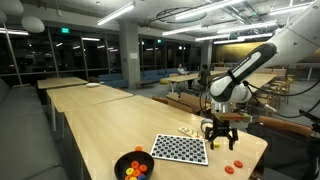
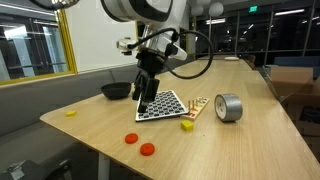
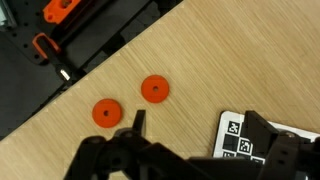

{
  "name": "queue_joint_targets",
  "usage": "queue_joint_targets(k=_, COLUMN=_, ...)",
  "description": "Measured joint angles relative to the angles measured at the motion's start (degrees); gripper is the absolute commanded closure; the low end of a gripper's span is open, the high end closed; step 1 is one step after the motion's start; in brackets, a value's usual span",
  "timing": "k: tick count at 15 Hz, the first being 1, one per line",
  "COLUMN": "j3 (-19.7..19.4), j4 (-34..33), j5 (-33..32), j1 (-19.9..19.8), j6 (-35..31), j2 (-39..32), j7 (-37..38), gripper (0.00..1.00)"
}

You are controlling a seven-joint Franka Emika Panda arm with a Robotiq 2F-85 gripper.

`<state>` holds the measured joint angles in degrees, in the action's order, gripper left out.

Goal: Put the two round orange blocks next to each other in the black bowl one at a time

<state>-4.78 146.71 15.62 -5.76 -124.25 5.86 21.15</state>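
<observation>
Two flat round orange discs lie side by side on the wooden table, in both exterior views (image 1: 239, 160) (image 1: 229, 169) (image 2: 131, 138) (image 2: 148, 149) and in the wrist view (image 3: 154, 89) (image 3: 105, 112). The black bowl (image 1: 133, 165) (image 2: 116, 90) sits beyond the far side of the checkerboard from them, with small orange and yellow pieces inside. My gripper (image 1: 221, 135) (image 2: 146, 100) (image 3: 200, 135) hovers above the table by the checkerboard's edge, short of the discs. It is open and empty.
The black-and-white checkerboard (image 1: 178, 149) (image 2: 162, 105) (image 3: 240, 140) lies between bowl and discs. Pale beige pieces (image 1: 185, 131) (image 2: 197, 107), a grey tape roll (image 2: 229, 107) and small yellow blocks (image 2: 187, 125) (image 2: 71, 113) lie nearby. The table edge is close to the discs.
</observation>
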Motion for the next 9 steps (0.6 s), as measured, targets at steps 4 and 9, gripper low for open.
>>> queue_joint_targets(k=4, j3=0.0, j4=0.0, j5=2.2, j1=0.0, j6=-0.2, j2=-2.9, j7=0.1, gripper=0.00)
queue_joint_targets(k=9, j3=0.0, j4=0.9, j5=4.0, j1=0.0, j6=-1.1, j2=-5.7, j7=0.1, gripper=0.00)
